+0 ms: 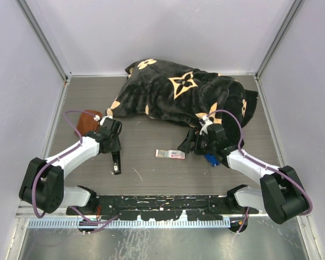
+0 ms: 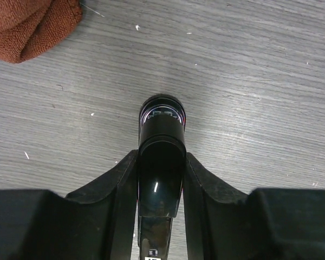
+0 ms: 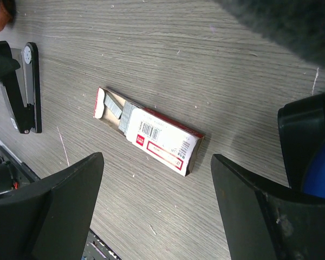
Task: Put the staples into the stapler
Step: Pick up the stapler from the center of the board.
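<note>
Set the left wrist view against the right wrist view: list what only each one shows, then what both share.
Only the left wrist view: how the left claw grips, its fingers against both sides of the stapler, seen end-on.

Only the right wrist view: the staples box, slid partly open with its grey inner piece showing, lying under the open right claw. There is also a blue object at the right edge.

Both: the stapler and the grey wood-grain table.

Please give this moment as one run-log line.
left pincer: shut on black stapler | right pincer: open over white red-labelled cardboard staples box | box: partly slid open
</note>
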